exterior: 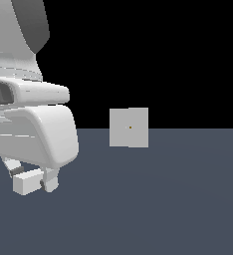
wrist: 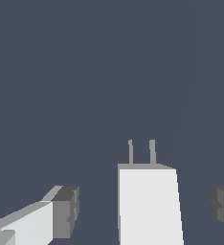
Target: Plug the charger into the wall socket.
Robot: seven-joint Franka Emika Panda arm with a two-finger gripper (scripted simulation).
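Observation:
The charger (exterior: 27, 183) is a small off-white block low at the exterior view's left, under the arm. In the wrist view the charger (wrist: 150, 206) shows two grey prongs (wrist: 141, 152) sticking out of its end. My gripper (exterior: 32, 179) is open and straddles the charger, with a gap on each side. In the wrist view the gripper (wrist: 143, 208) has one dark pad (wrist: 66, 211) on one side and the other pad (wrist: 223, 206) on the opposite side. Neither touches the block. The wall socket (exterior: 129, 127) stands upright farther back, to the exterior view's right of the charger. It is a light-grey plate with an orange dot. It is out of the wrist view.
The floor (exterior: 163, 199) is a flat dark grey-blue surface. The arm's big white links (exterior: 34, 129) fill the upper part of the exterior view's left and hide part of the gripper.

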